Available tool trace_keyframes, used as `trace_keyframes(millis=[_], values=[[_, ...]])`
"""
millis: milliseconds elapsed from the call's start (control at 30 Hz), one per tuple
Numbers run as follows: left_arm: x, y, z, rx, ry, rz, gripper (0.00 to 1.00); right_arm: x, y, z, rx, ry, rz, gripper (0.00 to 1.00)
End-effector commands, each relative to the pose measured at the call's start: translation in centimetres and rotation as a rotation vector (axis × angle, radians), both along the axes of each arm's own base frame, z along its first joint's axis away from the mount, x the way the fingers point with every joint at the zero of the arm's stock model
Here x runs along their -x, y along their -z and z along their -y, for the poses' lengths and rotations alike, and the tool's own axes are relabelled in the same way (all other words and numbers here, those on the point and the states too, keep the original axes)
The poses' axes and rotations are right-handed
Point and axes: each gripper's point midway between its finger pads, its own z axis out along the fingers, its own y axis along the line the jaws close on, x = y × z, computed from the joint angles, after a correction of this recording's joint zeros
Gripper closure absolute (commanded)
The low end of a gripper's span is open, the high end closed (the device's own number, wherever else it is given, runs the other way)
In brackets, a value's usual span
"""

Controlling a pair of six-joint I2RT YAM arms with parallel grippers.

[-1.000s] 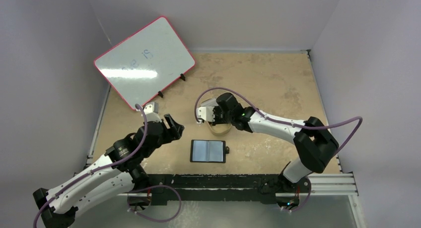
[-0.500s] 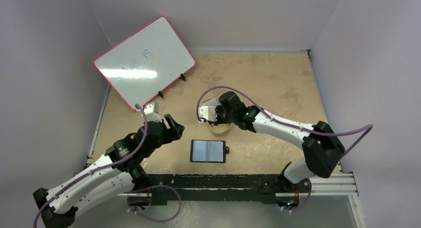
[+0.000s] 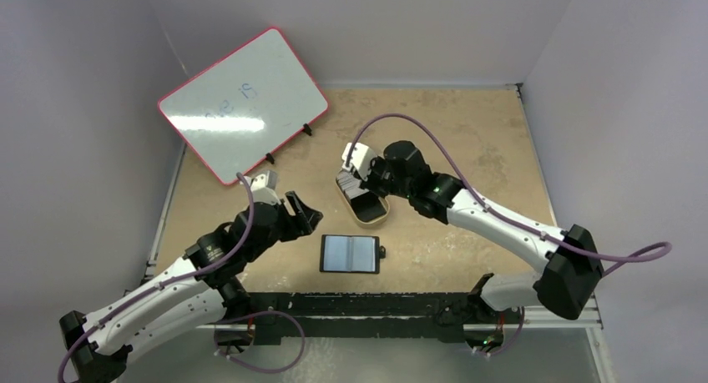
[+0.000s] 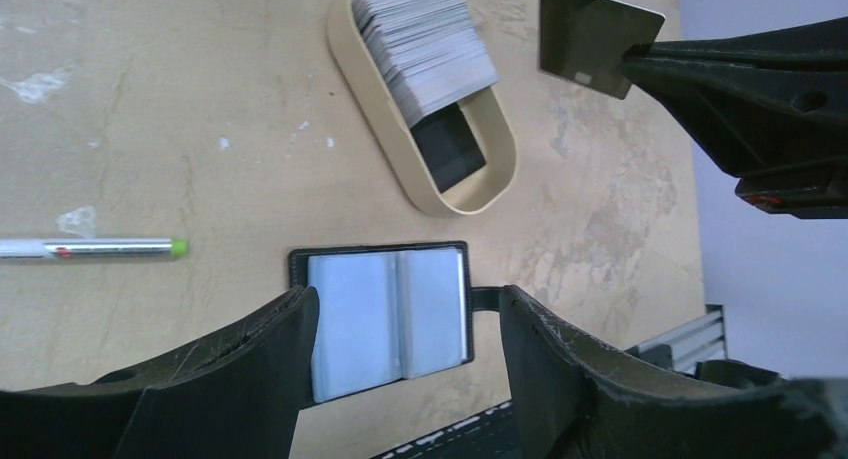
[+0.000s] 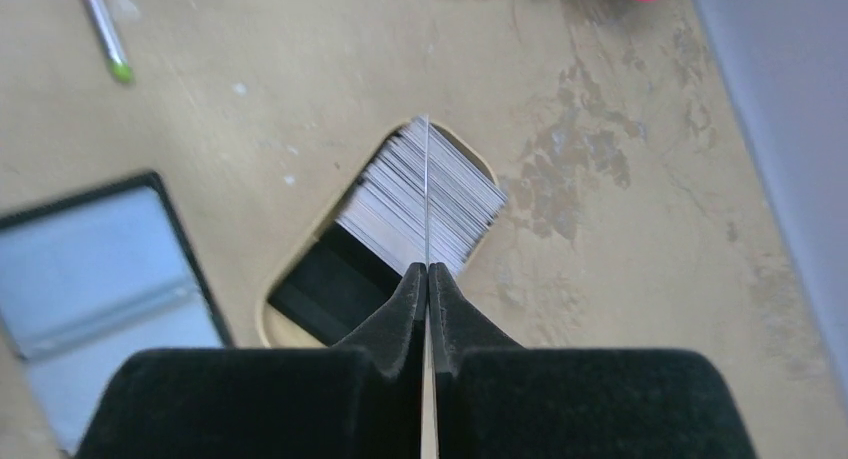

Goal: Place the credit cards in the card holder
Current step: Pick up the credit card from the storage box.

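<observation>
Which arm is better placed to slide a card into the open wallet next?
Right: the right gripper is shut on one card, held above the tin beside the open card holder. The left gripper hangs open and empty over it, fit only to steady it.

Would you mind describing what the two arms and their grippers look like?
The left arm and right arm have white links and black joints. A purple cable loops along each. One black joint on the left arm bears small white lettering, and a green light shows on the right arm. The left gripper and right gripper have black, wedge-shaped fingers.
</observation>
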Motion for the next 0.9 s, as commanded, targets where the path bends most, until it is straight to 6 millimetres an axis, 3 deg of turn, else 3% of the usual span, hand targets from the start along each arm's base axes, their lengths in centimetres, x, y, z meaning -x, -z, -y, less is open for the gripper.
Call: trace_keyframes(millis=[0, 100, 233, 433, 633, 767, 867], values=[[0.0, -3.1, 2.5, 0.156, 0.067, 0.056, 0.34, 1.3, -5.4, -2.4, -0.362, 0.096, -0.146, 1.00], [0.2, -3.7, 3.4, 0.214, 0.090, 0.056, 0.34, 3.3, -7.5, -3.1, -0.557, 0.101, -0.248, 1.00], [0.5, -4.8, 4.7, 0.295, 0.137, 0.069, 0.34, 7.5, -9.9, -3.2, -0.836, 0.018, -0.388, 1.00], [0.9, -7.7, 5.9, 0.415, 0.195, 0.138, 0.34, 12.3, -12.7, -1.0, -1.112, -0.086, -0.500, 1.00], [2.0, -11.2, 7.3, 0.544, 0.306, 0.231, 0.34, 14.3, -12.4, -0.3, -1.168, -0.110, -0.617, 1.00], [2.5, -11.5, 8.5, 0.572, 0.374, 0.237, 0.37, 15.1, -11.9, -0.3, -1.189, -0.139, -0.663, 1.00], [2.7, -11.6, 9.1, 0.610, 0.397, 0.232, 0.45, 15.1, -11.2, -0.5, -1.191, -0.130, -0.692, 1.00]])
